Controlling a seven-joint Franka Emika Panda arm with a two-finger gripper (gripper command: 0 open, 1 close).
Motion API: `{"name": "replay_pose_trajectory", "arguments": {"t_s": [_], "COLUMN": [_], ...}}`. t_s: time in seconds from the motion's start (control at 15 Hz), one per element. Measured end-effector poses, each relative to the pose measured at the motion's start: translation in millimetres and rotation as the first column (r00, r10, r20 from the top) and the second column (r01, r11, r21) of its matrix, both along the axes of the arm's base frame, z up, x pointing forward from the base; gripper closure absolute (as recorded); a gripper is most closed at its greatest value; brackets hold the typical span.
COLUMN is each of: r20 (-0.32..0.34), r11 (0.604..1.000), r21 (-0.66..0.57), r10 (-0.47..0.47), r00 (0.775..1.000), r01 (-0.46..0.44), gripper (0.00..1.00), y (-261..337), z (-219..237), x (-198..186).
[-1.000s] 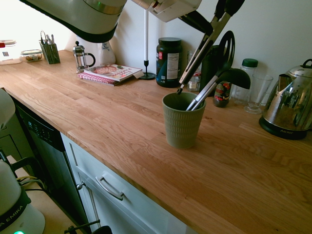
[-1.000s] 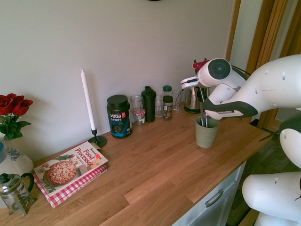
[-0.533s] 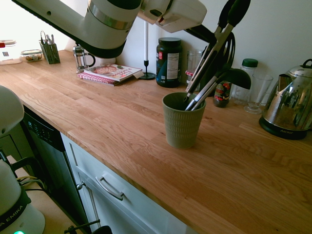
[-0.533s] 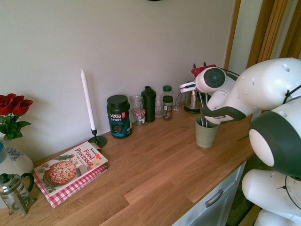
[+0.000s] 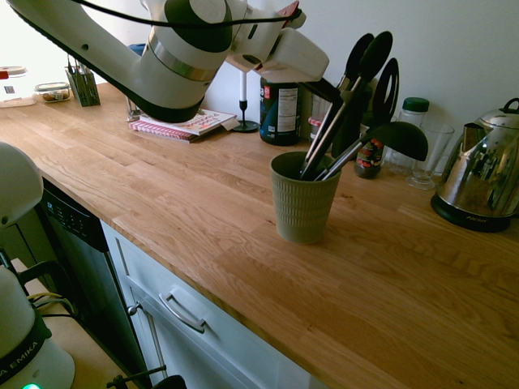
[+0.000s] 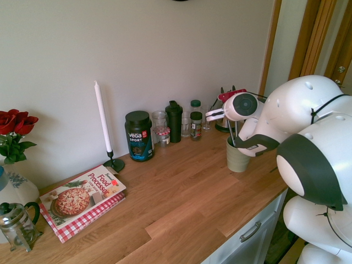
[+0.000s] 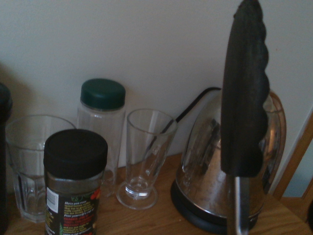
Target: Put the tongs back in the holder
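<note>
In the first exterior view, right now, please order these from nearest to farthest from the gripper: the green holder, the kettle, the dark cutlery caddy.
Measured from the gripper:
1. The holder, just below it, at the counter's middle.
2. The kettle, at the far right, by the wall.
3. The cutlery caddy, at the far left end of the counter.

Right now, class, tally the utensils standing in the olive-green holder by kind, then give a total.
In the holder:
tongs: 1
ladle: 1
slotted spatula: 1
Total: 3
</note>
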State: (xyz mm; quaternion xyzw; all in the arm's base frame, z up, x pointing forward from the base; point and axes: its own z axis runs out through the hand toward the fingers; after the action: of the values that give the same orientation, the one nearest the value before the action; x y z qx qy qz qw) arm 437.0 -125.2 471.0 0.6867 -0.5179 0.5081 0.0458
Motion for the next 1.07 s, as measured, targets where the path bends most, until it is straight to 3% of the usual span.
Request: {"name": "replay_pose_trajectory", "arguments": {"t_s": [0.13, 0.2, 0.73, 1.07], "r20": [-0.008, -0.017, -0.061, -0.019], "r11": [1.000, 1.000, 0.999, 0.998], "r21": [0.006, 0.009, 0.032, 0.056], "r10": [-0.001, 0.001, 0.015, -0.016], "r00": [1.000, 1.000, 0.998, 1.000], "r01": [0.001, -0.001, -0.013, 0.018], "gripper": [1.00, 0.00, 0.00, 0.00], "y": [0.2, 2.8, 29.1, 21.4], "z": [-5.4, -8.8, -25.1, -3.5], "x": [-2.5, -3.0, -2.0, -8.9]}}
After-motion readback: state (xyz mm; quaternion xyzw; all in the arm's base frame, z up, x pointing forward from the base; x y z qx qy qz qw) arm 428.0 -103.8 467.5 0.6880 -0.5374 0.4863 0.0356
